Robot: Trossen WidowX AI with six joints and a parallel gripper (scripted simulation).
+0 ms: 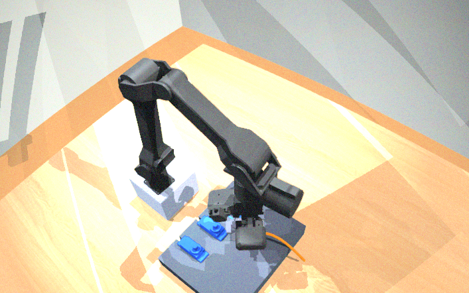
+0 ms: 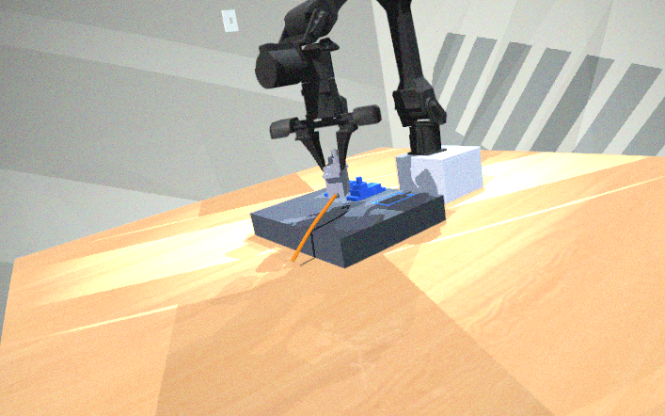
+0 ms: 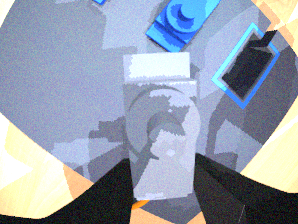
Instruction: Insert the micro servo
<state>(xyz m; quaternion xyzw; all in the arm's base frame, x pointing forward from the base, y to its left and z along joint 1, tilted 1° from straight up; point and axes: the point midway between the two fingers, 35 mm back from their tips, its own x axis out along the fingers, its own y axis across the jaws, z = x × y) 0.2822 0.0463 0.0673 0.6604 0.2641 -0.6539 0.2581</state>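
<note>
- Marked pocket lies open on the deck.
- Two blue servos stand beside it, crowding that side.

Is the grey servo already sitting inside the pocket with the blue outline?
No. In the wrist view the pocket is dark and unfilled, while the grey servo is between the end effector fingers, off to one side of it.

Servo in gripper above deck, beside two seated servos.

Bright, grainy, hard angular shadows
</note>
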